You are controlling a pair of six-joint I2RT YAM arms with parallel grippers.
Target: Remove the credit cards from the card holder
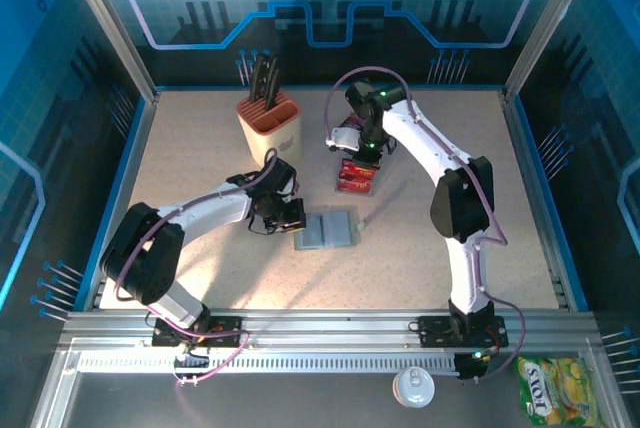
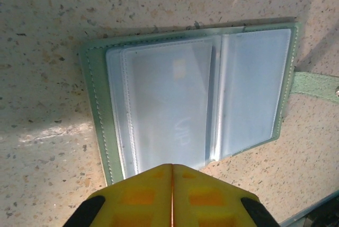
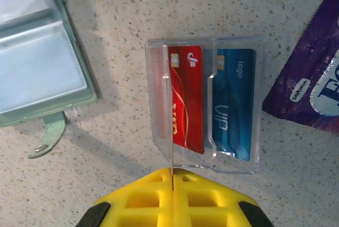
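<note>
Top external has the left gripper [image 1: 288,212] low at the left edge of the card holder [image 1: 326,231], which lies open and flat mid-table. On the left wrist camera its yellow fingers [image 2: 143,192] are pressed together with nothing between them, tips at the holder's near edge. I cannot tell if they touch it. The clear sleeves look mostly bare, but a faint pale shape with lettering sits in the left pocket [image 2: 169,110]. It could be one more card or only a reflection.

Moving right, past the holder's strap [image 3: 50,134], a clear tray [image 3: 238,164] holds two credit cards [image 3: 188,115] side by side, the red card [image 3: 185,78] on the left and the blue card [image 3: 234,105] on the right. The right gripper [image 3: 172,176] hangs over the tray's near edge with its jaws closed. A thin edge-on line runs up from their seam, and I cannot say whether it is a pinched card or the tray's divider. A purple packet [image 3: 310,73] lies just right of the tray.

My read is that the job now is settling that pale pocket. The left arm should pin the cover, off the pocket mouth. The right arm should part its fingers, nip only the card's exposed edge and slide it out along the sleeve. Lifting would probably carry the whole holder up with it. Anything the right arm holds goes into the tray first, clear of the packet.
</note>
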